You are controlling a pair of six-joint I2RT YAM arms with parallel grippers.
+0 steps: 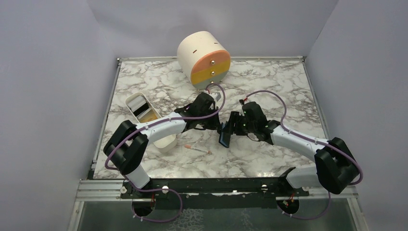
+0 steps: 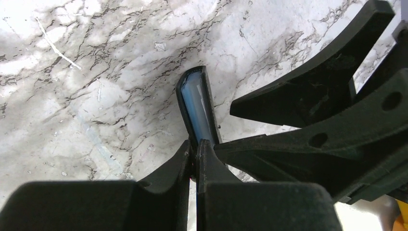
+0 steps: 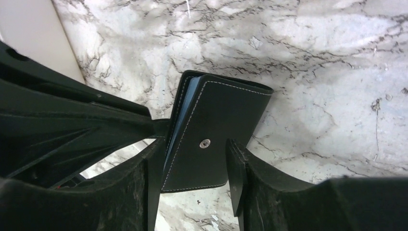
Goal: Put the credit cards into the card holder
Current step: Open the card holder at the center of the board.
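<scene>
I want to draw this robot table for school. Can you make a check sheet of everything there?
Surface: marble table, white with dark veins.
Job's things: holder held on edge, blue card in it; orange card in tray.
Clutter: stick; drawer box at back.
Grippers: left seems to pinch holder's cover flap; right grips holder.
Cables: purple cables along both arms.
Surroundings: plain walls.
</scene>
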